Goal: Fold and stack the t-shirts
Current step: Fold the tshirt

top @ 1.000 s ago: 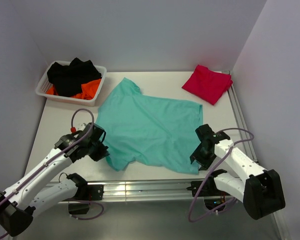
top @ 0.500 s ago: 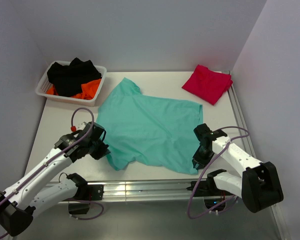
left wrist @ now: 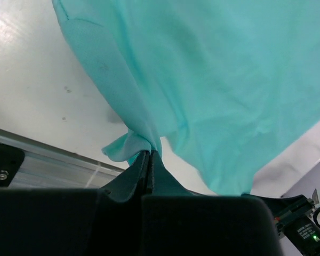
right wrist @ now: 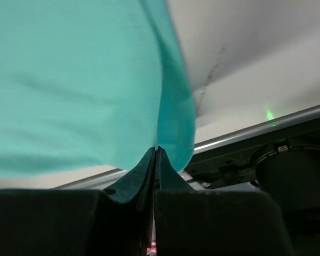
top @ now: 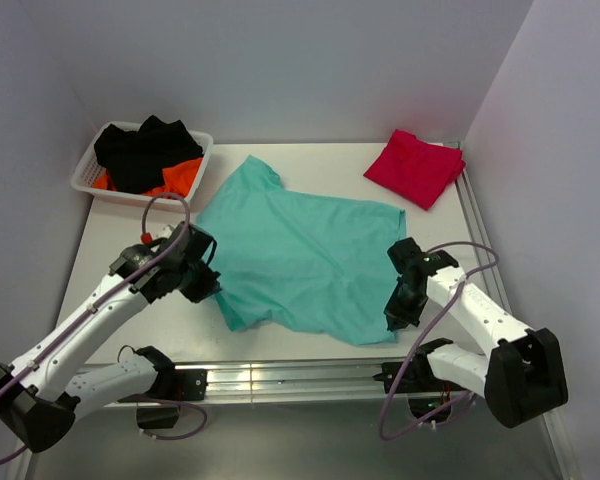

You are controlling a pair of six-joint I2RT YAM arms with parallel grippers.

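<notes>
Top external view shows the teal shirt (top: 300,265) spread out in the middle of the surface (top: 110,250), with one sleeve pointing to the far side. The left jaws are at its near left corner and the right jaws are at its near right corner, both on the near hem. In the left wrist view the left jaws are clenched on a bunched fold of the teal cloth, and the cloth goes up from the surface to them in a tight ridge. In the right wrist view the right jaws are pressed together too. This picture is a little blurred, but a thin edge of the teal shirt seems to be caught between the tips. The red shirt (top: 415,168) lies folded at the far right corner, well apart from the teal one. A white basket (top: 85,180) stands at the far left corner and holds black cloth (top: 140,150) and orange cloth (top: 180,178).
</notes>
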